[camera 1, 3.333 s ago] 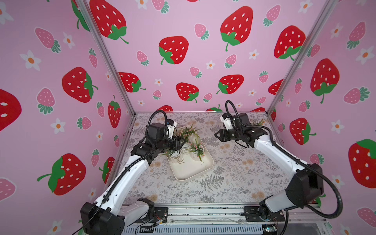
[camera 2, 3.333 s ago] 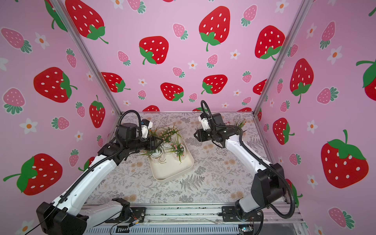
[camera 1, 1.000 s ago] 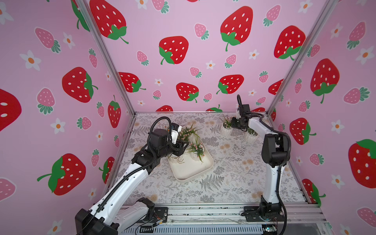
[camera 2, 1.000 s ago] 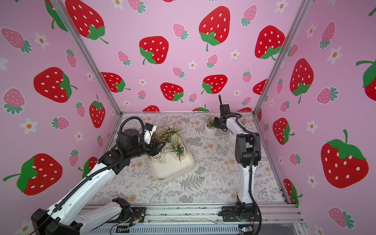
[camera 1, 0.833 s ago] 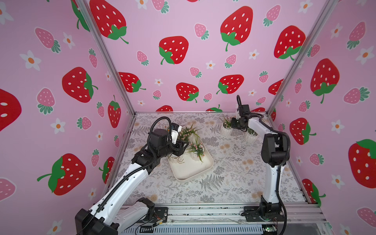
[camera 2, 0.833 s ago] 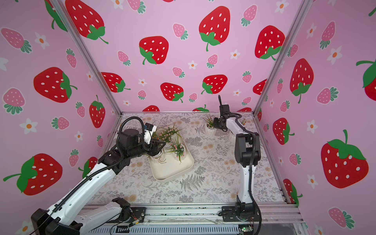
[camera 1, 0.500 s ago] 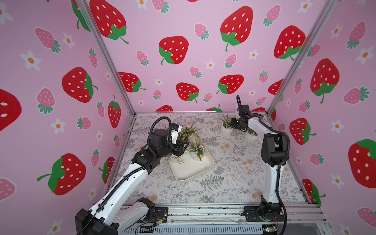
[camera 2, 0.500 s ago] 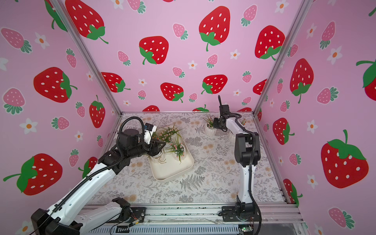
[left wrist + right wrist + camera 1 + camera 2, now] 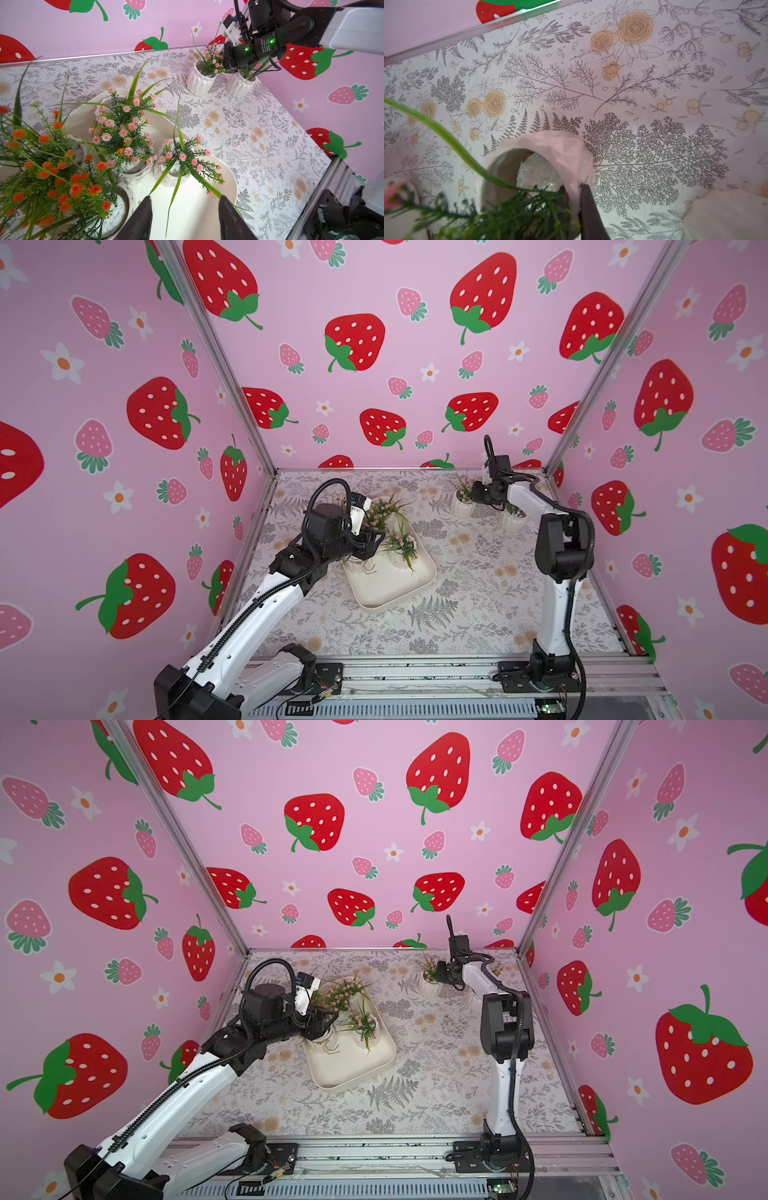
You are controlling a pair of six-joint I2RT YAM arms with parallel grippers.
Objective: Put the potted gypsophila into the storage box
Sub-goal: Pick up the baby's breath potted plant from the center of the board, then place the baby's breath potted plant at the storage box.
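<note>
While the right gripper [image 9: 574, 188] is closed, note that it pinches the rim wall of the potted gypsophila [image 9: 566, 149]: one finger sits inside the pot and one outside. In both top views, this white ribbed pot [image 9: 461, 506] [image 9: 430, 986] stands on the table [image 9: 478, 593] near the back right corner, well apart from the storage box [image 9: 390, 601]. A second pot [image 9: 512, 519] stands just beside it, under the right arm and close to the right wall [image 9: 665, 531]. The back wall [image 9: 415, 364] lies near behind both pots.

Observe that the left gripper [image 9: 185, 200] is about half open and holds nothing. It hangs over the storage box [image 9: 232, 182], and a grass blade [image 9: 172, 199] runs between its fingers.

Several potted plants [image 9: 128, 128] fill the far half of the box. The near half of the box floor is bare. Open table runs between the box and the gripped pot.
</note>
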